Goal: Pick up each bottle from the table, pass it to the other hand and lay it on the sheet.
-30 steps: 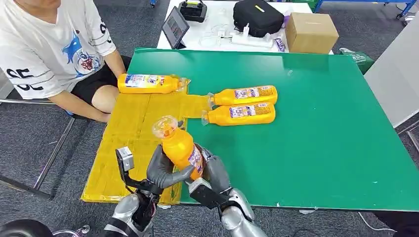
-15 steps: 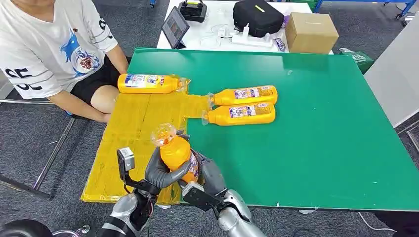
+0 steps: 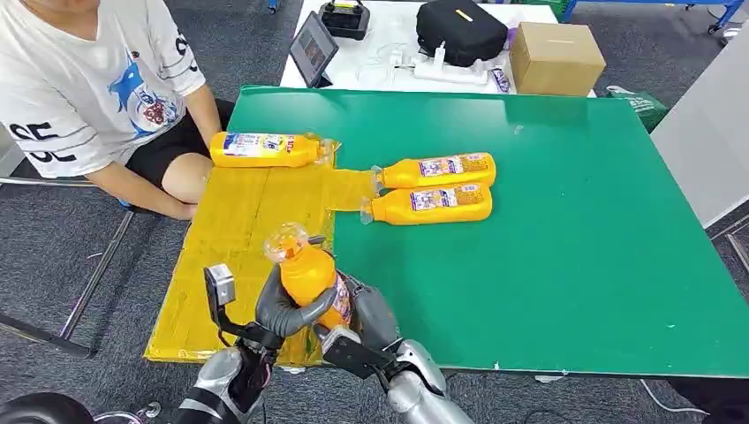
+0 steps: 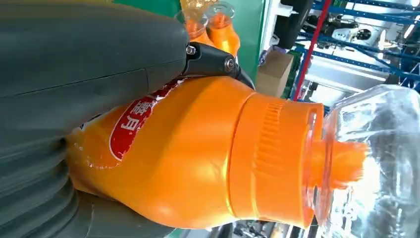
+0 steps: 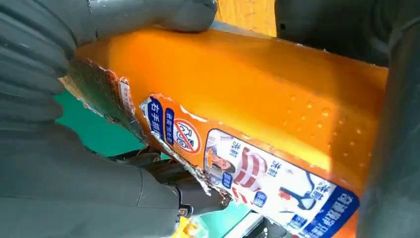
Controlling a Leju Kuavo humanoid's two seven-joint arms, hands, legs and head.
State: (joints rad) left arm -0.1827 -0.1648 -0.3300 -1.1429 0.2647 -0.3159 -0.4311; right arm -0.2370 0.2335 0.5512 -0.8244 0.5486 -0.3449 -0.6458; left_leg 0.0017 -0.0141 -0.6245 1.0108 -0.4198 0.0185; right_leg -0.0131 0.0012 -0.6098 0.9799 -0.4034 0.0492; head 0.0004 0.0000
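Yellow sheet (image 3: 238,221) at table's left edge, one bottle (image 3: 265,149) laid on it. Left hand (image 3: 283,309) fingers wrapped round held bottle (image 3: 311,276), upright above sheet's near corner; right hand (image 3: 366,309) clasps its other side, likely mid-handover. Two bottles (image 3: 433,185) wait on green table (image 3: 574,221).

Silver arms end in a dark grey left hand (image 3: 281,309) and right hand (image 3: 371,316) with ribbed covers.

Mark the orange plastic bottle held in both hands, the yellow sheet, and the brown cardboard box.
orange plastic bottle (image 3: 309,276), head view, on its orange body under the clear cap
yellow sheet (image 3: 243,212), head view, on a bare middle stretch
brown cardboard box (image 3: 556,57), head view, on its top face
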